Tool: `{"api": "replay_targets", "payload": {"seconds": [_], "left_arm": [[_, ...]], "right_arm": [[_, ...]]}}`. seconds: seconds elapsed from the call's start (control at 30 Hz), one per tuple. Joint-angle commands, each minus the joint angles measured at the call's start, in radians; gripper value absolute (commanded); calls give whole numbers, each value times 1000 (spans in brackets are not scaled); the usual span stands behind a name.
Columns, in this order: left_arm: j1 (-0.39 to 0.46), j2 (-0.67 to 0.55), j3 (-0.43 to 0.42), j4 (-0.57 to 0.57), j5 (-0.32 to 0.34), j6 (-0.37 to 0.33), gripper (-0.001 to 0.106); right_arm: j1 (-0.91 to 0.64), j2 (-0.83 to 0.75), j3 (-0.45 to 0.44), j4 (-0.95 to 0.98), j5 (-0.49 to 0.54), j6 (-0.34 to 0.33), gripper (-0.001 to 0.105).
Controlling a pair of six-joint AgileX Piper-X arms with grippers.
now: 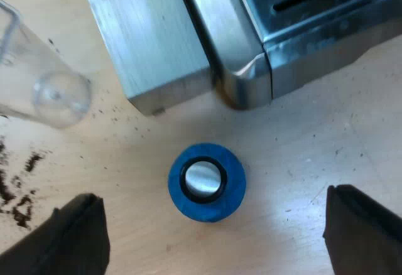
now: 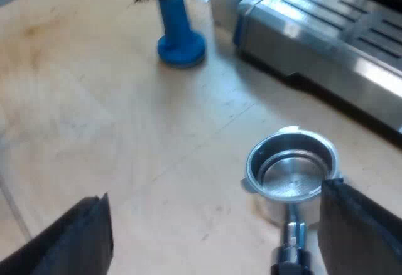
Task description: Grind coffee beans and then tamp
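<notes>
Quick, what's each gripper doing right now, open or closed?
Left gripper: open, above the blue tamper, holding nothing.
Right gripper: open, near the metal holder, holding nothing.

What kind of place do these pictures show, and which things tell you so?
Most likely a coffee-making workbench: a steel espresso machine stands on a pale wooden table, a blue tamper stands upright near it, and an empty metal holder lies loose. Some coffee grounds are spilled.
</notes>
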Motion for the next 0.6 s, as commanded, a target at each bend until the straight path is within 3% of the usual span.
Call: {"api": "replay_targets", "payload": {"seconds": [0.03, 0.17, 0.43, 0.53, 0.6], "left_arm": [[0, -91, -6, 33, -11, -13, 72], [0, -249, -8, 87, 13, -13, 72], [0, -422, -106, 116, 57, -5, 72], [0, -428, -172, 100, 80, -6, 72], [0, -428, -204, 76, 89, -8, 72]], "right_arm": [[1, -6, -100, 153, -31, 8, 69], [1, -4, -243, 341, -30, 116, 69], [-35, -6, -513, 684, 69, 88, 69], [-133, -6, -587, 776, 26, 88, 69], [-268, -6, -632, 831, -56, 88, 69]]}}
